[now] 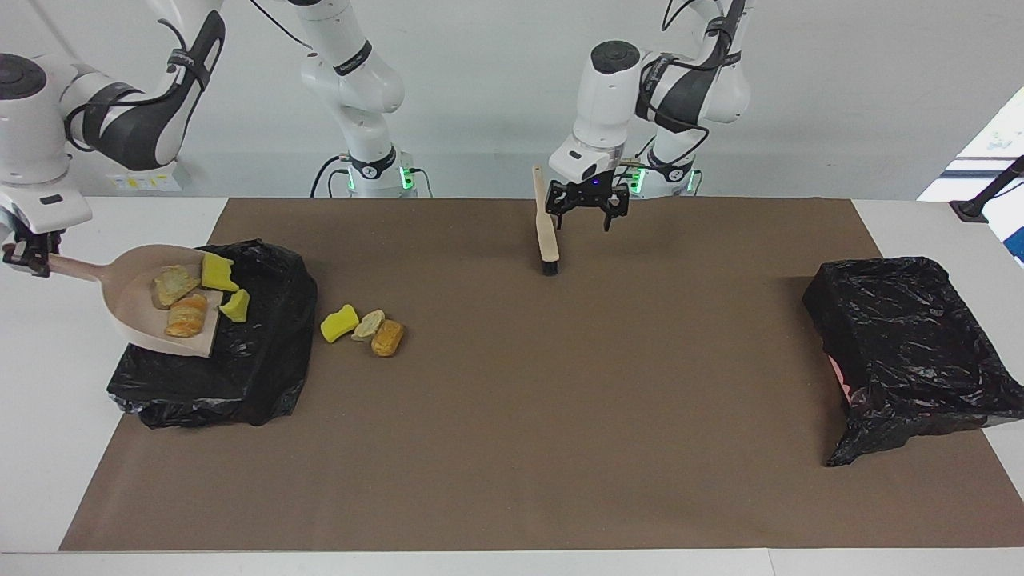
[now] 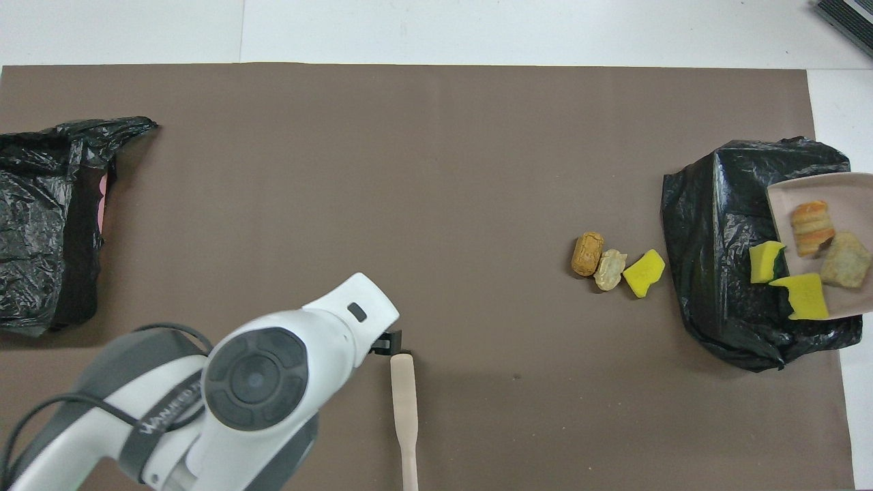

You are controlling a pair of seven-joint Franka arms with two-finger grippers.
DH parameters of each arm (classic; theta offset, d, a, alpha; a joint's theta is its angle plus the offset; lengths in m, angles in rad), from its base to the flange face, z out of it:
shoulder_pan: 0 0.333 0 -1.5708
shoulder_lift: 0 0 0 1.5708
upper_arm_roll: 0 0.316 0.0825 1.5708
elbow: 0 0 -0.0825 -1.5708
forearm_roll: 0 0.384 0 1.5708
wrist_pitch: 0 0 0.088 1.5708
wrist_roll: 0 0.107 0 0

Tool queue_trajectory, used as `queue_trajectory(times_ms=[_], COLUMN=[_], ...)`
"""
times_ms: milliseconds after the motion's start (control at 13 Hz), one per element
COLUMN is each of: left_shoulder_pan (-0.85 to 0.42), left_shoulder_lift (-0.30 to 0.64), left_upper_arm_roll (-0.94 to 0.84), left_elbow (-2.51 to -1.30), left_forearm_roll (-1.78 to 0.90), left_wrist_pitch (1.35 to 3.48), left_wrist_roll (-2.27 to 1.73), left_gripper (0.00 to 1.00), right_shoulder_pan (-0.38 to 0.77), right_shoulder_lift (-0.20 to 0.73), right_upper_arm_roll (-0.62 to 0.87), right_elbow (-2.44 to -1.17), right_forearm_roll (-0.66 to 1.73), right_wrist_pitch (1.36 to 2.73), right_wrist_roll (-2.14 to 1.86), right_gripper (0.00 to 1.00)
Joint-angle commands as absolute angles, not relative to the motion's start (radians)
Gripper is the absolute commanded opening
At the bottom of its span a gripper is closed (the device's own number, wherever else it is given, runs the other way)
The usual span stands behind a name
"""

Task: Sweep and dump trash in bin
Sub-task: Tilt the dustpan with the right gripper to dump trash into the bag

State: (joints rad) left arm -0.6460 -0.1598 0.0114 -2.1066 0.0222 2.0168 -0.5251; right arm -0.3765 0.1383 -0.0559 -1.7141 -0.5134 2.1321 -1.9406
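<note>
My left gripper point(image 1: 590, 214) hangs spread open beside the brush point(image 1: 546, 226), gripping nothing. My right gripper point(image 1: 22, 254) clamps the dustpan point(image 1: 132, 300) handle, tilting trash point(image 1: 192, 292) over the bin point(image 1: 240, 376); three pieces point(image 1: 362, 328) lie beside it.
</note>
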Motion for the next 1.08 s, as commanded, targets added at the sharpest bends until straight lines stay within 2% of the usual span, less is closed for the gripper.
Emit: queue_trajectory(times_ms=[0,385,694,1002], left_shoulder_pan=[-0.516,-0.323,-0.198,-0.135], left_shoulder_lift=[-0.106,-0.112,-0.083,0.037], left_upper_arm_roll=[-0.002,-0.002,-0.003,-0.026], left_elbow=[-1.944,-1.815,-1.597,-1.398], left_forearm_roll=[0.038,0.038,0.031,0.023], left_wrist_pitch=[1.89,1.786,1.576,1.438], left_wrist_roll=[-0.376,-0.172,0.024,0.067], left_gripper=[1.0,1.0,1.0,1.0], right_shoulder_pan=[-0.354,-0.293,-0.279,-0.275], right_shoulder_lift=[0.124,0.124,0.072,-0.004], right_upper_arm_roll=[-0.051,-0.051,-0.049,-0.045], right_elbow=[-1.733,-1.723,-1.721,-1.721], right_forearm_roll=[-0.615,-0.794,-0.836,-0.835], right_wrist_pitch=[2.164,2.177,2.169,2.105], right_wrist_roll=[-1.986,-1.991,-2.046,-2.094], right_gripper=[0.0,0.0,0.0,0.0])
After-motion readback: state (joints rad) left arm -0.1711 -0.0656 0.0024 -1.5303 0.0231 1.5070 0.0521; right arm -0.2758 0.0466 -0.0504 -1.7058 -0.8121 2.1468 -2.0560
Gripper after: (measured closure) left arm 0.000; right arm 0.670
